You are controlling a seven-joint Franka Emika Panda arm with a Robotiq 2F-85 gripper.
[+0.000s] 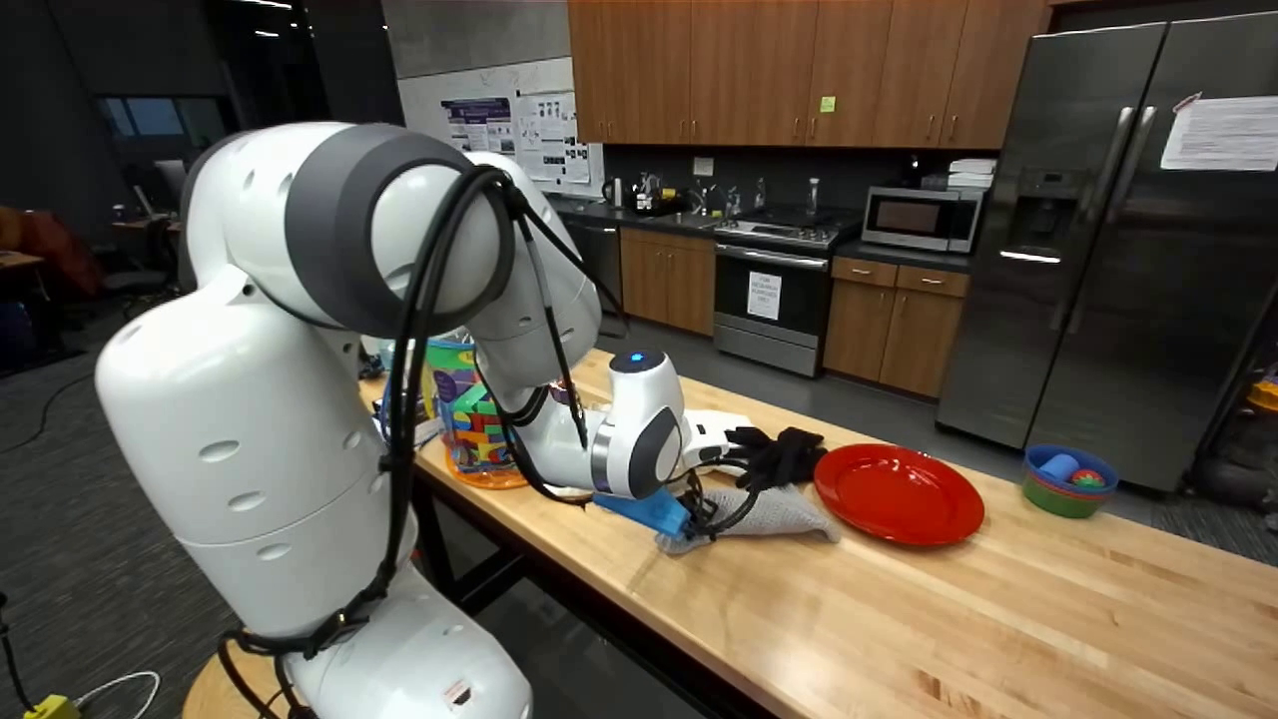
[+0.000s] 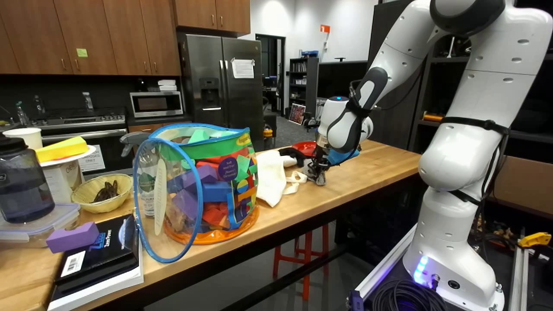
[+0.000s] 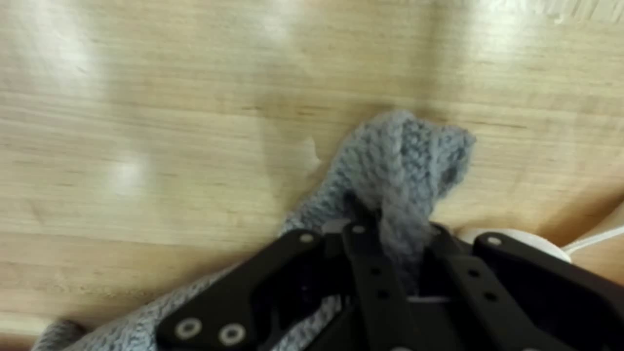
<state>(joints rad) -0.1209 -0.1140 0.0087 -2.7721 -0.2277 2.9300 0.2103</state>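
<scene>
Nearest the wrist camera: gripper [image 3: 397, 239], fingers [image 3: 375, 282] narrow, pinching a fold of grey knit cloth [image 3: 378, 161]. Fold bunched between the fingers, poking out past their tips; the rest lies beneath the gripper and off to one side, on the wooden tabletop [image 1: 998, 609], towards its robot-side long edge. In an exterior view, bunched black fabric [image 1: 779, 456] and a red plate [image 1: 899, 494] near the cloth, both towards the opposite long edge.

Both exterior views overlook the surface [image 1: 998, 619] and share the fridge [image 2: 233, 103], the arm [image 1: 290, 399] standing close in an exterior view; the wrist view looks down closely on gray cloth [image 3: 380, 161].
</scene>
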